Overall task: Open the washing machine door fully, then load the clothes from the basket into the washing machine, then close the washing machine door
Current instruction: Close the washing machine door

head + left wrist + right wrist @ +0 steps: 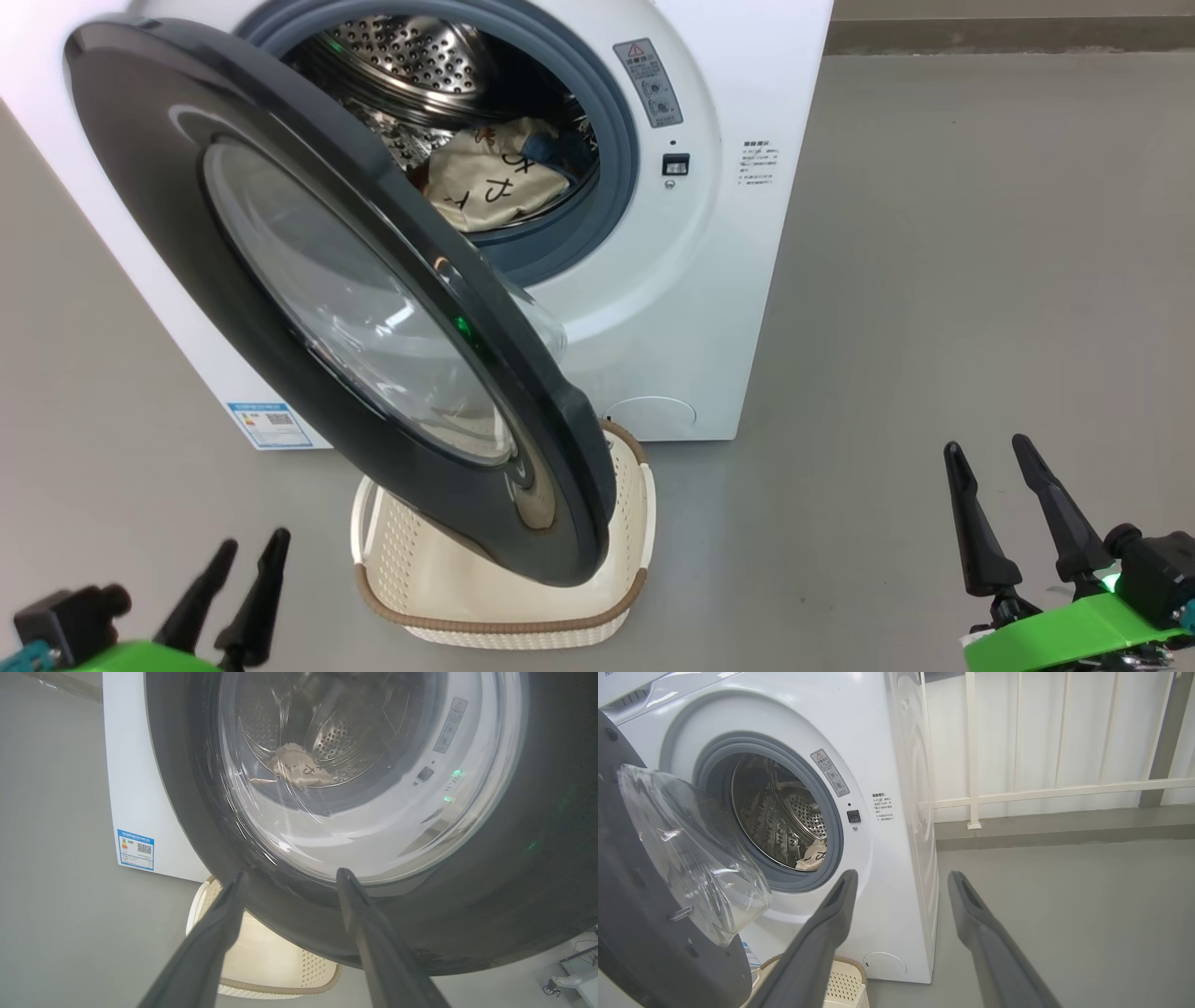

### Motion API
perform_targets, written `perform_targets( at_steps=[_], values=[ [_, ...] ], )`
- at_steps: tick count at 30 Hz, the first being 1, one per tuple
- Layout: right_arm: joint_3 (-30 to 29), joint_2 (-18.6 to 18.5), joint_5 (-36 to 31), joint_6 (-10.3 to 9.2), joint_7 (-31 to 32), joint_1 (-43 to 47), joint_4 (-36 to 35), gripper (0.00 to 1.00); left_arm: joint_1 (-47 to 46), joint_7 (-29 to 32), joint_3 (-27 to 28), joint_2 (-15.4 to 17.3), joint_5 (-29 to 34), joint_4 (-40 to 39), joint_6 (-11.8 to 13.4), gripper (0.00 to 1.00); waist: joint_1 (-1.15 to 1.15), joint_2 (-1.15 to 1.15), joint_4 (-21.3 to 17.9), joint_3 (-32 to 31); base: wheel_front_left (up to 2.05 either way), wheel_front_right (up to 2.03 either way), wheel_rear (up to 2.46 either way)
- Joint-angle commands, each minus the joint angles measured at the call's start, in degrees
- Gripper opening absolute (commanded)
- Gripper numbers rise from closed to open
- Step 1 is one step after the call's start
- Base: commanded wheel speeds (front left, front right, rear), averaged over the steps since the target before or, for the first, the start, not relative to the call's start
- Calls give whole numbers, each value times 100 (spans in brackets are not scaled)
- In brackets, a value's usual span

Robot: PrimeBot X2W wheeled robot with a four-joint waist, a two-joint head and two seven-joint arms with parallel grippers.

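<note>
The washing machine (672, 308) stands on a smooth grey floor (934, 280). Behind the machine run a white railing (1041, 793) and a low grey curb (1064, 830). The washing machine door (140, 187) hangs partly open in front of the machine, above the basket (504, 625), which sits on the floor at its foot. The clothes (495, 182) lie inside its drum (411, 47). The left gripper (254, 539) and the right gripper (986, 444) are before the machine, apart from it. Both have their jaws wide and hold nothing.
</note>
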Motion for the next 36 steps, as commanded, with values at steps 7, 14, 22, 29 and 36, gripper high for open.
perform_targets(
  at_steps=[7, 14, 22, 29, 36],
  values=[
    [16, -67, 16, 25, -28, 49, -132, 100, -343, -89, 994, -214, 1543, 29, -37, 100, 0, 0, -12, 15, 0, 0, 0],
    [-28, -69, 8, 25, -28, 64, -133, 100, -136, -90, 1764, -703, 3074, -211, -37, 100, 0, 0, -39, 40, 0, 0, 0],
    [-79, -79, -4, 25, -28, 85, -81, 100, 175, -90, 2428, -1219, 4134, -503, -37, 100, 0, 0, -91, 47, 0, 0, 0],
    [-127, -69, -12, 25, -28, 110, -5, 100, 393, -90, 2694, -1434, 4327, -612, -37, 100, 0, 0, -131, 42, 0, 0, 0],
    [-196, -28, -24, 25, -28, 117, 87, 100, 544, -91, 2870, -1625, 4449, -601, -37, 100, 0, 0, -157, 46, 0, 0, 0]
  ],
)
